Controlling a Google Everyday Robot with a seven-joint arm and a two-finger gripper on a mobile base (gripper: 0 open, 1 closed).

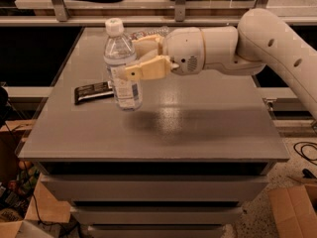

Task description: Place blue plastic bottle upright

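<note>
The blue plastic bottle is clear with a white cap and a pale label. It stands nearly upright, leaning a little, at the left middle of the grey table. Its base is at or just above the tabletop; I cannot tell which. My gripper reaches in from the right and is shut on the bottle's middle. One tan finger lies across the bottle's front and the other sits behind it.
A dark flat packet lies on the table just left of the bottle. A small clear bottle lies behind the gripper. A shelf rail runs along the back. Cardboard boxes stand on the floor to the right.
</note>
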